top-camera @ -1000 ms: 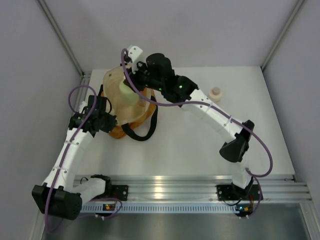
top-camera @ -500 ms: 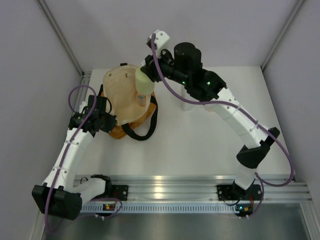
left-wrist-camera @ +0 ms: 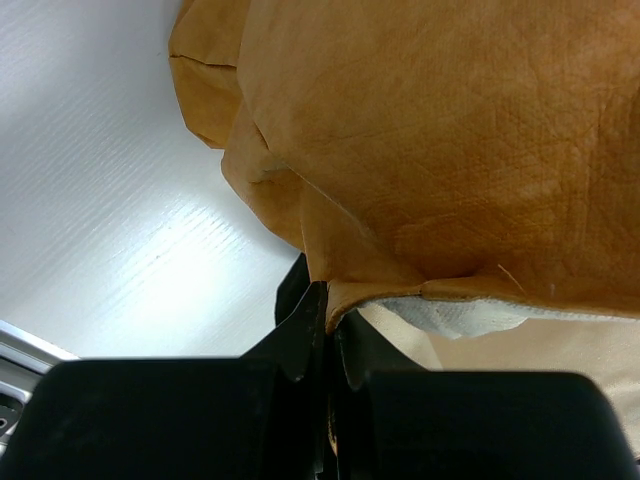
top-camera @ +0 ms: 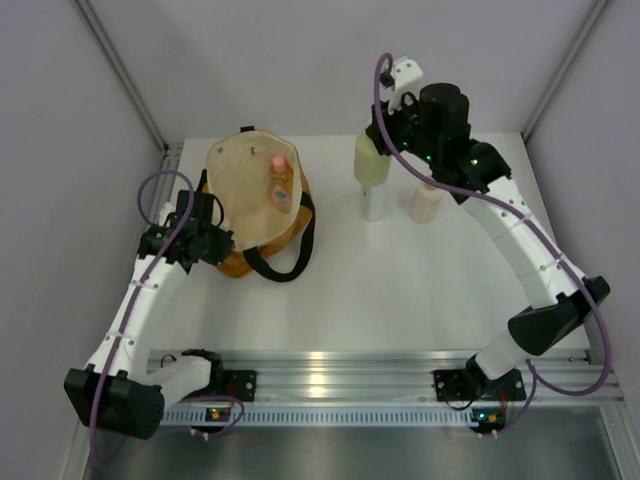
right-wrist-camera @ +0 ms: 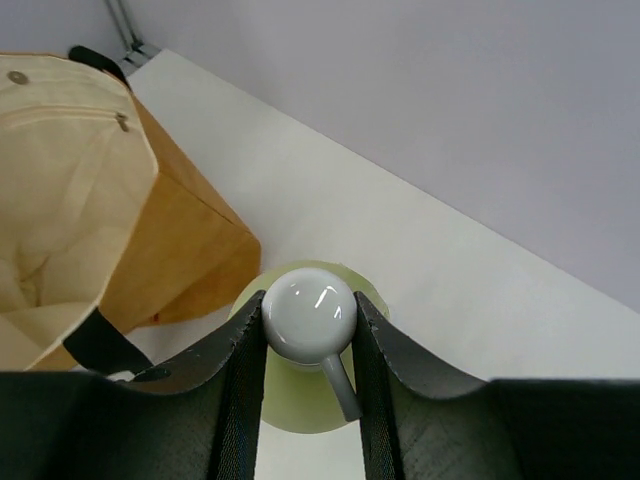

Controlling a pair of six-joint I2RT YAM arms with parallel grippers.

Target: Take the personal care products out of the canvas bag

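Observation:
The mustard-tan canvas bag stands open at the back left, showing its cream lining. An orange-pink bottle with a pink cap lies inside it. My left gripper is shut on the bag's lower rim, and the left wrist view shows the fabric edge pinched in my left gripper. My right gripper is shut on the white pump head of the pale yellow-green bottle, held above the table right of the bag. A white bottle and a beige bottle stand just below it.
The bag's black strap handles loop onto the table in front of it. Grey walls close in the back and sides. A metal rail runs along the near edge. The bag also shows at the left of the right wrist view.
My right gripper has lifted the yellow-green pump bottle out of the bag and carried it right, over to the white and beige bottles. The left gripper has not moved.

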